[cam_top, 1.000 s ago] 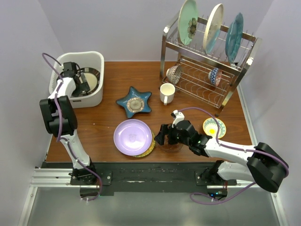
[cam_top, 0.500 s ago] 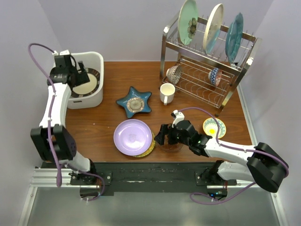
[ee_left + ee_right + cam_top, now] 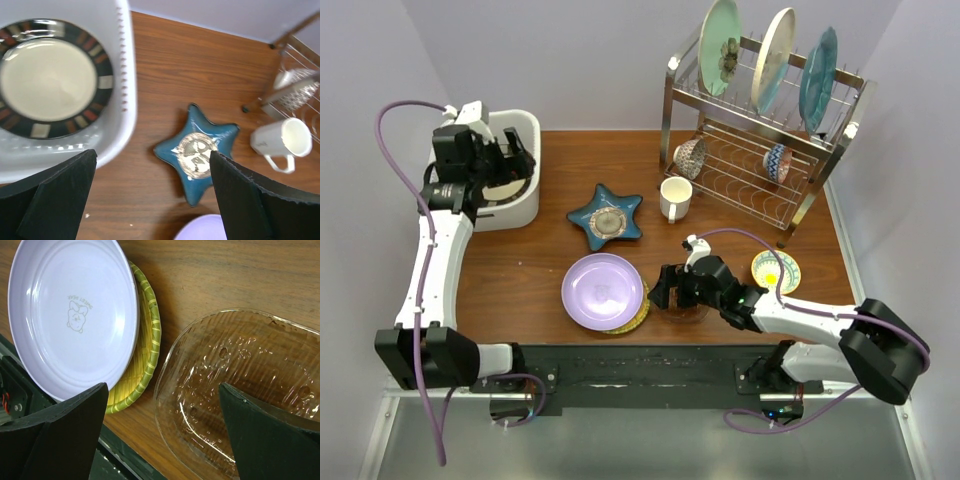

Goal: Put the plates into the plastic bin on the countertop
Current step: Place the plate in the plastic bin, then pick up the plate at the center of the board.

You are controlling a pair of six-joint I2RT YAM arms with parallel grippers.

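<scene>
Left gripper: I am holding my left gripper (image 3: 152, 160) above the right wall of the plastic bin (image 3: 125, 75), its two fingers spread wide and carrying nothing.
Right gripper: I am hovering my right gripper (image 3: 164, 390) low at the near edge of the countertop (image 3: 520, 270), fingers also spread and empty, over a clear glass dish (image 3: 240, 390).
Plastic bin: it is sitting at the far left corner, and the black-rimmed cream plate (image 3: 50, 80) is lying flat inside it.
Plates waiting on the wood: the blue star dish (image 3: 197, 152) is lying mid-table, well apart from the bin. The lavender plate (image 3: 75, 315) is resting on top of a yellow-and-green plate (image 3: 145, 340), just beside the glass dish.
Plates waiting in the rack: three are standing on edge in the wire rack (image 3: 760, 170) at the far right.
Step in hand: as I am judging it, I am leaving the bin and choosing the next plate, most likely the star dish for my left arm.
Doing it well: I am planning to rise clear of the bin rim before swinging right, then come down over one arm of the star and pinch its raised edge, since its flat middle is offering no grip.
Watch for: the white mug (image 3: 674, 198) is standing near the star, so I am approaching from the bin side. With the lavender plate, I am aiming to take its rim alone, without dragging the plate beneath.
</scene>
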